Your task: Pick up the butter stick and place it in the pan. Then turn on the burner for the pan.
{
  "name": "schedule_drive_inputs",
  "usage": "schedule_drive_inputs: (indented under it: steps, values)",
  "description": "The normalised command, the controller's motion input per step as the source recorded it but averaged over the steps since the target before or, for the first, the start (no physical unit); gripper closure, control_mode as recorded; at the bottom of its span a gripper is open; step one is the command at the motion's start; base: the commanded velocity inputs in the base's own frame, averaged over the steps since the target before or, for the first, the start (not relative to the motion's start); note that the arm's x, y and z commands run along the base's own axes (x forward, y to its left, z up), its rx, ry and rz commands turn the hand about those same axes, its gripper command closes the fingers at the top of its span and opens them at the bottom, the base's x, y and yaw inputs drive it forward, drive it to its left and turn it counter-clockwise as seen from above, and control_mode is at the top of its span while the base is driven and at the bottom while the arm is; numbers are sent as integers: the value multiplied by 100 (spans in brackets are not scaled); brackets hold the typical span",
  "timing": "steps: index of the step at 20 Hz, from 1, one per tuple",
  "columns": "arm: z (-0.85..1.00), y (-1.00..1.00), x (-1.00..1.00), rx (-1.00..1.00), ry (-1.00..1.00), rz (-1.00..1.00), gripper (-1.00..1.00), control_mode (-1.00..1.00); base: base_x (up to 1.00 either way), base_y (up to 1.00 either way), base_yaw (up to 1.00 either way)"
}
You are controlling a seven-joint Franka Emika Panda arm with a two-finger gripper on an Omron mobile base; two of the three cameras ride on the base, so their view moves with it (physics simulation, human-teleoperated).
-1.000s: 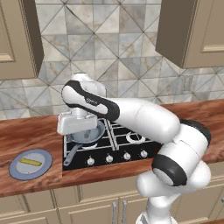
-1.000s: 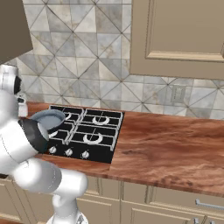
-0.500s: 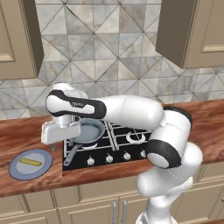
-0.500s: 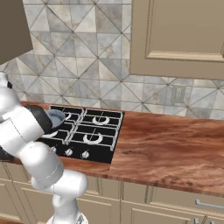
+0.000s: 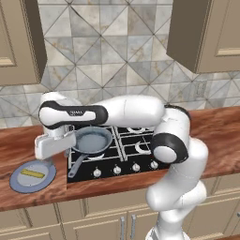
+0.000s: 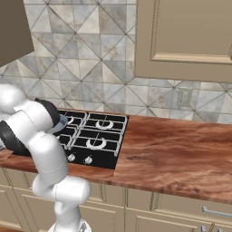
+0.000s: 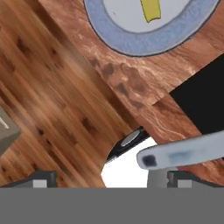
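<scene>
In the left base view we see the arm stretched to the left over the cooktop (image 5: 117, 157), and its white hand hangs above the wooden counter (image 5: 18, 140), between the pan (image 5: 92, 139) and the plate (image 5: 32, 176). The gripper (image 7: 109, 178) itself is hard to make out there, because the white hand body covers the fingers from this side. In the hand view we see the two dark fingertips (image 7: 41, 178) at the bottom, standing far apart, as wide as they go, and nothing is between them. The butter stick (image 5: 33, 173) lies on the blue-grey plate, on the counter at the left of the cooktop and nearer to us than the pan. In the hand view the plate is cut by the top edge, and only one end of the yellow bar (image 7: 151, 11) shows. The pan sits on the front left burner, which it hides almost fully, with its dark handle (image 5: 77, 163) pointing to the near left; the end of this handle shows blurred in the hand view. In the right base view the robot's own arm covers the left part of the cooktop, so there we can see only a small piece of the pan's rim. The knobs (image 5: 125, 168) along the front edge are too small for us to read their position.
</scene>
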Motion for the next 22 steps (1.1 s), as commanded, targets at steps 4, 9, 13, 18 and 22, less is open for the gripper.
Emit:
schedule_drive_inputs:
  steps: [4, 9, 13, 18, 22]
  values:
    - [-26, 25, 17, -1, -3, 18, -100, -100, 0, 0, 0]
    - [-26, 19, 17, 0, -7, 16, -100, -100, 0, 0, 0]
    - [-17, 28, 18, 0, -7, 5, -100, -100, 0, 0, 0]
    - [-13, 22, 26, 0, -8, 0, -100, -100, 0, 0, 0]
    - [-24, 24, 35, 1, -9, 0, -100, -100, 0, 0, 0]
